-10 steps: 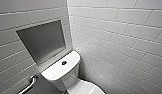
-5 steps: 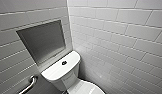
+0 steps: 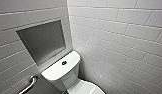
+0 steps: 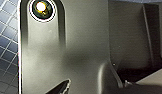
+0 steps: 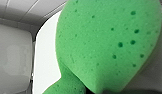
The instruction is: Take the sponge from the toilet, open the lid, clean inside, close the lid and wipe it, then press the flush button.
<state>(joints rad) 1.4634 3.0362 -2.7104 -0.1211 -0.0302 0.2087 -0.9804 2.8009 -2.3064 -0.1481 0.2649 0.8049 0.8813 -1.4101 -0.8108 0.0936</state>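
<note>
The white toilet stands in the corner of the tiled walls, its tank top facing me. The dark round flush button sits in the middle of the tank top. Part of the oval lid lies at the picture's lower edge. In the right wrist view the bright green sponge looms very close over the white lid. It looks pinched in at its base, where my right gripper closes on it. The left wrist view holds the robot's own dark plate and nothing between the left jaws.
A recessed grey niche is set in the left wall above the tank. A metal grab bar runs along that wall low down. White tiled walls close in on both sides. Dark small-tiled floor lies beside the left arm.
</note>
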